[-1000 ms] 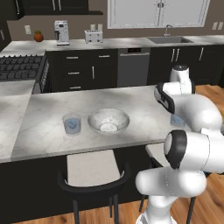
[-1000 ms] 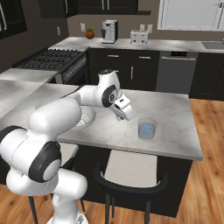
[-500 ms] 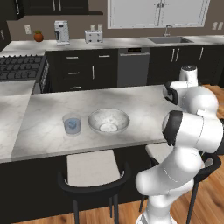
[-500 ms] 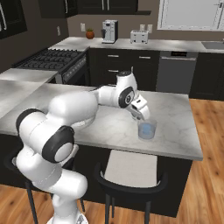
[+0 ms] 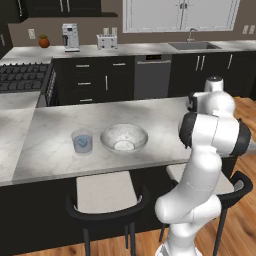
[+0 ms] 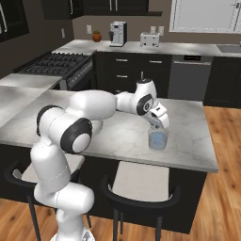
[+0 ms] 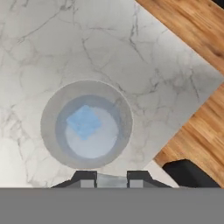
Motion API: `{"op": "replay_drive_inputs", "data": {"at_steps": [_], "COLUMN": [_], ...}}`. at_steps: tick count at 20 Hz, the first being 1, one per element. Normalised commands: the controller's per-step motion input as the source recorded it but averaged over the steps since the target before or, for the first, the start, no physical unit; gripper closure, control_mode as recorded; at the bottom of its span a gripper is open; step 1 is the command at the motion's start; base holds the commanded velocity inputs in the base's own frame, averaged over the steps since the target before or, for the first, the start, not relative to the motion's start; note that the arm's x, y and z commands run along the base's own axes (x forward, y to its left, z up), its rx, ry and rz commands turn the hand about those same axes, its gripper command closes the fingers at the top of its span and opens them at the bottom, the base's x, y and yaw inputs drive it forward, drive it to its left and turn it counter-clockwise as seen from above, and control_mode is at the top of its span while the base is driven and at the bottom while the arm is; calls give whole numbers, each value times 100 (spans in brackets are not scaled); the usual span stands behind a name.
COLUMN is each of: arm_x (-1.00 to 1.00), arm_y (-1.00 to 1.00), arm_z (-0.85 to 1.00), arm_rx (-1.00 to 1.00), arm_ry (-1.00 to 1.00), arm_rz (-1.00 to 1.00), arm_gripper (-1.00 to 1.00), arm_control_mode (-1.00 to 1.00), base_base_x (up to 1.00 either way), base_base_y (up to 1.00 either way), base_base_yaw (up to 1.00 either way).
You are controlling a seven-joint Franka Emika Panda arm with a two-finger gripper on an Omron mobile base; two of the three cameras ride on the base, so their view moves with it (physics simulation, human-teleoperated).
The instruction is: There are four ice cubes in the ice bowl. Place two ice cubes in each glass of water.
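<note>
Above the right-hand glass (image 6: 158, 139) near the counter's (image 6: 122, 136) far end, the gripper (image 6: 157, 123) hung pointing down, its jaws narrowly parted; whether a cube sat between them could not be told. One cube (image 7: 84, 121) already lay in that glass. The other glass (image 5: 82, 142) stood just beside the bowl (image 5: 124, 138), well apart from the gripper. The step looked like dropping ice here; next would likely be a return to the bowl.

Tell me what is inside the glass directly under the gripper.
In the hand view, one pale-blue ice cube lies inside the glass, left of centre. Whether the gripper holds another cube cannot be seen; its tips barely show.
</note>
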Motion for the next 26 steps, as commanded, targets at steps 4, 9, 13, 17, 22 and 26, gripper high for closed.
{"op": "replay_drive_inputs", "data": {"at_steps": [4, 9, 13, 17, 22, 26], "arm_x": [38, 31, 39, 34, 25, 23], "arm_y": [-22, -30, -10, -4, -15, -10], "arm_z": [-36, -39, -20, -16, -26, -20], "arm_rx": [0, 0, 0, 0, 0, 0], "arm_ry": [2, 2, 3, 2, 0, 0], "arm_rz": [0, 0, 0, 0, 0, 0], "arm_gripper": [100, 100, 100, 100, 100, 100], "arm_control_mode": [-100, -100, -100, -100, -100, -100], "base_base_x": [0, 0, 0, 0, 0, 0], "base_base_y": [0, 0, 0, 0, 0, 0], "base_base_yaw": [0, 0, 0, 0, 0, 0]}}
